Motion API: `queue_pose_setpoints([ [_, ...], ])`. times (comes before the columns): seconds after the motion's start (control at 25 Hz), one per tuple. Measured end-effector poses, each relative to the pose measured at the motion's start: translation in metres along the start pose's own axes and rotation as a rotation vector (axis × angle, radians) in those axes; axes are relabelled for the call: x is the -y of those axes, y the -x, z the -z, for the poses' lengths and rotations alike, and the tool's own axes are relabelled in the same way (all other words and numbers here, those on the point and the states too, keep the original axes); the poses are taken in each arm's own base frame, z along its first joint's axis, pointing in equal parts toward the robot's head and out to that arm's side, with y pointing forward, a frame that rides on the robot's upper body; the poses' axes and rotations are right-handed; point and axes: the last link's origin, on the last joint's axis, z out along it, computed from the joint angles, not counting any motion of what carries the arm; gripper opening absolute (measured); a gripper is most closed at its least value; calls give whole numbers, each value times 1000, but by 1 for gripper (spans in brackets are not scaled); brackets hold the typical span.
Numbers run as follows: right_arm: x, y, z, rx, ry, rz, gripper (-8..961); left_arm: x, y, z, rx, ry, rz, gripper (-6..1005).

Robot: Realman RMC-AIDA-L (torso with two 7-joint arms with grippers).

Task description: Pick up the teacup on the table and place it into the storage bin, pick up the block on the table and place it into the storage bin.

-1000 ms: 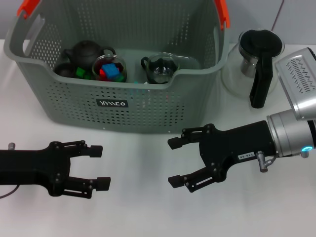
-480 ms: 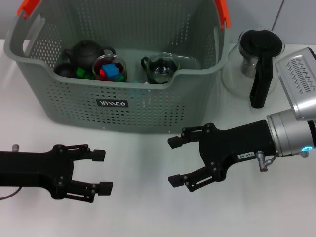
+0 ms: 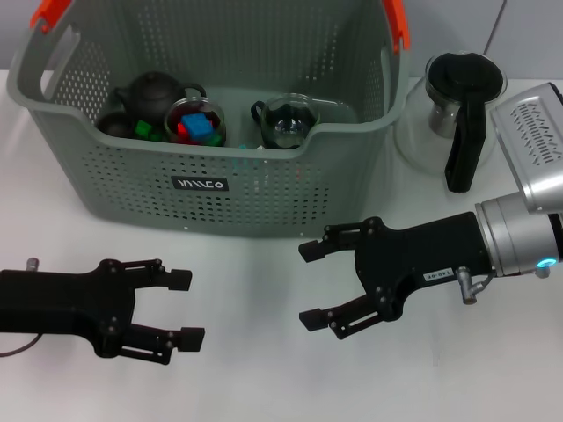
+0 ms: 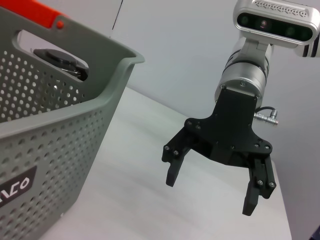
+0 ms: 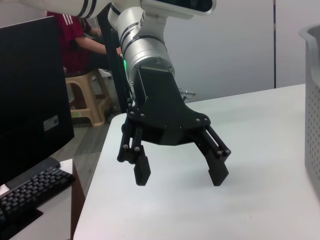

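1. White table [image 3: 264, 369] carries the storage bin [image 3: 202, 189] at the back; a glass teacup [image 3: 286, 123] and coloured blocks [image 3: 195, 126] already lie inside it.
2. Left gripper [image 3: 183, 308] and right gripper [image 3: 310, 286] hover low in front, fingers spread, holding nothing.
3. Risk: a careless sweep of the right arm could strike the glass carafe [image 3: 450, 119] beside the bin.

A white counter [image 5: 260, 165] is sitting by a plain grey wall [image 5: 240, 45]. A person in red [image 5: 75, 40] is sitting near a tan stool [image 5: 87, 102], behind a black screen [image 5: 30, 95]
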Motion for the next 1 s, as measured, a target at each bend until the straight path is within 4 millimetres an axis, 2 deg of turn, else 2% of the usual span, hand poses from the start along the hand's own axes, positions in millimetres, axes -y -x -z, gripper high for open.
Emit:
queue_pose_setpoints([
  [1.0,1,1,0,4,-7,9,945,1,0,-5,29,10,0,948],
])
